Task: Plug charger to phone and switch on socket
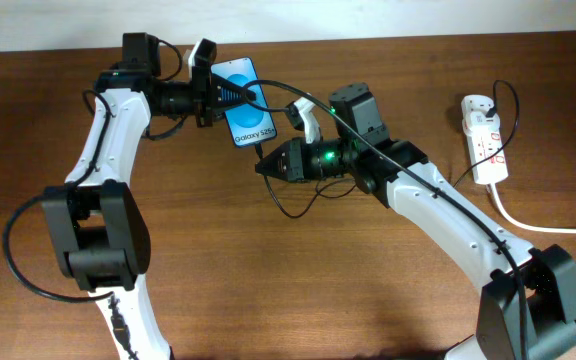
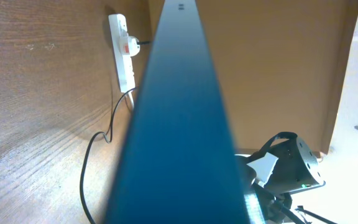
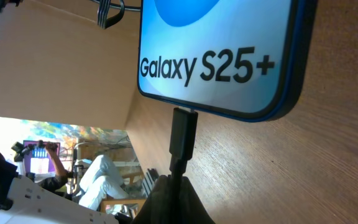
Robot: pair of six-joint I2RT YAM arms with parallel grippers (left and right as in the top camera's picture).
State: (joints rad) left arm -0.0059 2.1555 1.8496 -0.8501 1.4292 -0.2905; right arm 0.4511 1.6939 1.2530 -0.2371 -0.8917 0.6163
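Left fingers (image 1: 230,95) closed on slim black-framed, blue-screened smartphone (image 1: 248,125), apparently to brace it against plug-in force. Right fingers (image 3: 166,200) pinched shut on thin black charger cable (image 3: 183,127) just behind its plug. Plug aligned at smartphone's bottom edge; full seating unclear. White oblong power strip (image 1: 483,135) on table, well right of smartphone, left for switching afterwards.
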